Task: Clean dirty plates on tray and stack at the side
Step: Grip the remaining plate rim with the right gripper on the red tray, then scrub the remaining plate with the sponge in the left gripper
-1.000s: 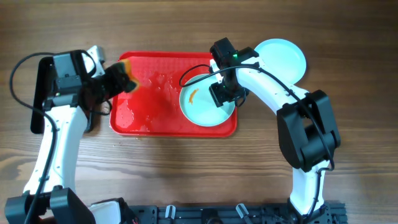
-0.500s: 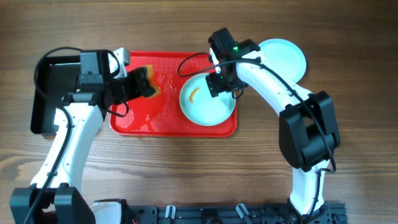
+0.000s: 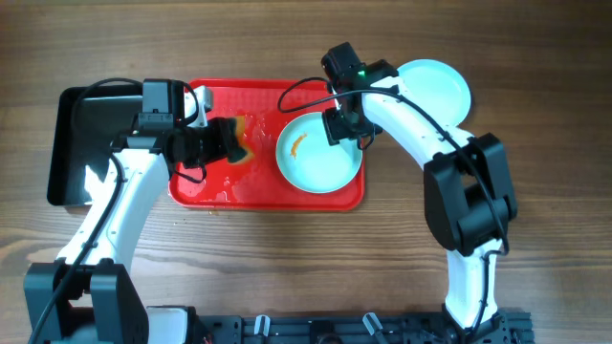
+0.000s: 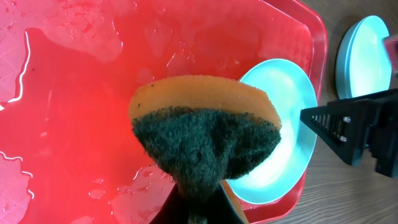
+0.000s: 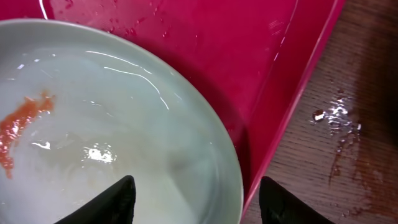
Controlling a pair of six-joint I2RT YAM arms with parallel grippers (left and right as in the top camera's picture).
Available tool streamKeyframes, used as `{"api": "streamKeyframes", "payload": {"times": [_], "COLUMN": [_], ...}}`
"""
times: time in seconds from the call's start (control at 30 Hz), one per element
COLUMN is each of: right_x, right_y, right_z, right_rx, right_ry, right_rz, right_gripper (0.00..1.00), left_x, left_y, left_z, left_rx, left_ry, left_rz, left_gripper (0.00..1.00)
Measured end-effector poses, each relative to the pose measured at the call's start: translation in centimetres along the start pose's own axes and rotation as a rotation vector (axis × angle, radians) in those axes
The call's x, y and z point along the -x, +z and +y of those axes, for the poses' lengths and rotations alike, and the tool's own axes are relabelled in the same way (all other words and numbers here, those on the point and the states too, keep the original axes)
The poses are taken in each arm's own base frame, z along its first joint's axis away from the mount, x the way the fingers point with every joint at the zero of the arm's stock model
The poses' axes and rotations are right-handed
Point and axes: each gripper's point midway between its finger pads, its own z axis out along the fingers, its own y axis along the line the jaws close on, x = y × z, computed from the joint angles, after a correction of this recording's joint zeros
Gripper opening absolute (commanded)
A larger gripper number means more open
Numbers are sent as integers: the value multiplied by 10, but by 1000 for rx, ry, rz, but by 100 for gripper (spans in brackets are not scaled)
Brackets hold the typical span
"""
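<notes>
A pale aqua dirty plate (image 3: 320, 162) with an orange smear (image 3: 296, 145) lies in the right half of the wet red tray (image 3: 268, 182). My left gripper (image 3: 222, 143) is shut on an orange sponge (image 4: 205, 99) with a dark green scouring face, hanging over the tray (image 4: 74, 93) just left of the plate (image 4: 292, 118). My right gripper (image 5: 199, 208) stands open astride the plate's far right rim. One finger is over the plate (image 5: 112, 124) and the other over the tray's rim (image 5: 292, 81). The smear (image 5: 18, 127) shows at the left edge of the right wrist view.
A stack of clean aqua plates (image 3: 435, 88) sits on the wood right of the tray, also in the left wrist view as the stack (image 4: 367, 53). A black tray (image 3: 81, 143) lies at the far left. Water drops (image 5: 339, 112) spot the table beside the red tray.
My left gripper carried the sponge rightward from the tray's left edge to beside the plate. The right gripper moved up from the plate's right side to its upper right rim.
</notes>
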Motion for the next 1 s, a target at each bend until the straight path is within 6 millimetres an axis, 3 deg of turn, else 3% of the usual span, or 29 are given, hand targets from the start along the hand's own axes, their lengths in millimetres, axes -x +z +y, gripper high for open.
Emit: {"api": "streamKeyframes", "payload": {"times": [0.13,0.47,0.77,0.87,1.0], "right_x": [-3,-11,-8,-1,3], "right_y": [9,25,22,20,18], "right_z": [0,12,46,68,87], "right_rx": [-4,64,192,232,261], "right_ry": [-1,-2,51,59,75], "right_rz": [22,72,62,28,3], "right_gripper": [60,43,25,19,4], "left_x": [-1,-1,-1,-2,-5], "left_y": [0,0,0,0,4], "left_z": [1,2,2,2,5], "left_rx": [5,9,9,9,10], "left_ry": [-2,-3,-3,-4,-5], "left_rz": [3,5,5,6,9], "left_gripper": [4,4,4,4,4]}}
